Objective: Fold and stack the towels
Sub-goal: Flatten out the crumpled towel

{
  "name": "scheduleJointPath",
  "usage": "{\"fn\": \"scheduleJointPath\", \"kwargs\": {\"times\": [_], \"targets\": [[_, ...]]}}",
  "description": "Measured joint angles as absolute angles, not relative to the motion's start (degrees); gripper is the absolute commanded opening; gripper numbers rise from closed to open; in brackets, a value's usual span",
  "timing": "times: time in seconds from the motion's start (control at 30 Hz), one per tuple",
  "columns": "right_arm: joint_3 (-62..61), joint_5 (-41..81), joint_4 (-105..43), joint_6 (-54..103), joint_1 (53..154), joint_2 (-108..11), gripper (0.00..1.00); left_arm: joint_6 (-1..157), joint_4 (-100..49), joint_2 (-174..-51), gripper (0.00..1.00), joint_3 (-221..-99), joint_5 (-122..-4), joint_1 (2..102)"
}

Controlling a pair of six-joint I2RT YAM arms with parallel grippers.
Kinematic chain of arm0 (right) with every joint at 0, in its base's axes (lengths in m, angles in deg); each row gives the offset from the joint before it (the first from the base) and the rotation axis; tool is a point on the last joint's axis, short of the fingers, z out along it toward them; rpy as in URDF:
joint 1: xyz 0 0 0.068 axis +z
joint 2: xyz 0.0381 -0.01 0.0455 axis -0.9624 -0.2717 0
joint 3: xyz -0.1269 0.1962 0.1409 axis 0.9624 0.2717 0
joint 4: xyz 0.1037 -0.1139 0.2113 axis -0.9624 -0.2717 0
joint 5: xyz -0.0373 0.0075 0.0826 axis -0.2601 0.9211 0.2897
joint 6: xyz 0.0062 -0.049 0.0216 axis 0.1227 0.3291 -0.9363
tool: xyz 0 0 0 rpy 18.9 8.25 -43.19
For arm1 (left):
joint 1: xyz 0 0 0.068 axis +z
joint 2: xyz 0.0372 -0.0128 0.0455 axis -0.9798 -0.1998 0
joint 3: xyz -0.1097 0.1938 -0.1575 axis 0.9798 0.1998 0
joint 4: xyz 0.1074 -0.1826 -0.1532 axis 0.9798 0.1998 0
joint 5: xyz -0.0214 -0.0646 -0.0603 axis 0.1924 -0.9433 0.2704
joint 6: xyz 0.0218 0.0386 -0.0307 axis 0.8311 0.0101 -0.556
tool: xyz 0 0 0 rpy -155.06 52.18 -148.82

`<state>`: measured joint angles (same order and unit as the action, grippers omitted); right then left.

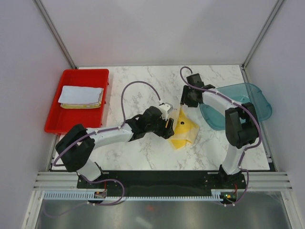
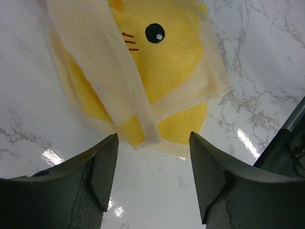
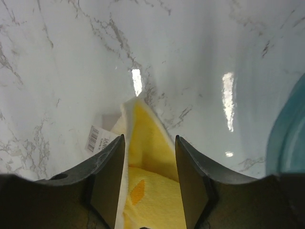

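Observation:
A yellow towel (image 1: 185,130) with a cat face and pale cream border lies on the marble table mid-right. It also shows in the left wrist view (image 2: 167,62) and the right wrist view (image 3: 148,162). My right gripper (image 1: 183,105) is part open at its far corner, the cloth filling the gap between the fingers (image 3: 149,139). My left gripper (image 1: 167,126) is open and empty, low over the table just at the towel's near-left edge (image 2: 153,138). Folded white-grey and yellow towels (image 1: 81,95) lie stacked in the red tray.
The red tray (image 1: 53,120) stands at the far left. A translucent teal bin (image 1: 259,102) stands at the right edge, close beside the right arm. A barcode tag (image 3: 97,139) hangs off the towel on the table.

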<state>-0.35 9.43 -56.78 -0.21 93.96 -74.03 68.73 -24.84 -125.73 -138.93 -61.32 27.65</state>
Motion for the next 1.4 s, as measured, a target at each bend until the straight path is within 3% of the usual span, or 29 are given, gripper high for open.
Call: {"fn": "scheduleJointPath", "kwargs": {"times": [0.17,0.3,0.57,0.67,0.77,0.8,0.93,1.17,1.4], "targets": [[-1.4,9.6,-57.0,4.3,88.1,-71.9,0.52,71.0,-25.4,-130.2,0.65,-140.7,-56.0,23.5],[-4.3,10.1,-56.9,5.6,83.3,-69.6,0.53,72.4,-25.0,-134.1,0.54,-142.9,-51.7,21.5],[-5.0,14.9,-56.7,8.9,82.2,-66.8,0.53,72.9,-23.4,-137.8,0.50,-145.2,-46.0,20.7],[-5.0,17.1,-56.6,11.6,82.3,-66.8,0.54,73.0,-22.1,-138.3,0.37,-145.5,-44.4,20.5],[-5.1,19.5,-56.6,14.3,82.3,-66.9,0.54,73.6,-21.0,-138.3,0.07,-145.5,-43.8,20.3],[-5.4,20.5,-56.6,15.4,82.3,-66.9,0.55,74.0,-20.3,-138.3,0.02,-145.5,-43.6,20.2],[-6.4,27.2,-54.2,20.2,82.3,-67.6,0.65,76.1,-17.9,-136.8,0.02,-144.9,-43.6,21.0],[-1.4,44.8,-47.2,40.2,84.3,-68.2,0.62,78.6,-17.1,-127.3,0.02,-142.0,-55.7,34.4],[0.0,55.0,-47.5,58.9,85.4,-69.6,0.65,79.6,-14.9,-130.2,0.02,-145.6,-62.5,40.0]]}}
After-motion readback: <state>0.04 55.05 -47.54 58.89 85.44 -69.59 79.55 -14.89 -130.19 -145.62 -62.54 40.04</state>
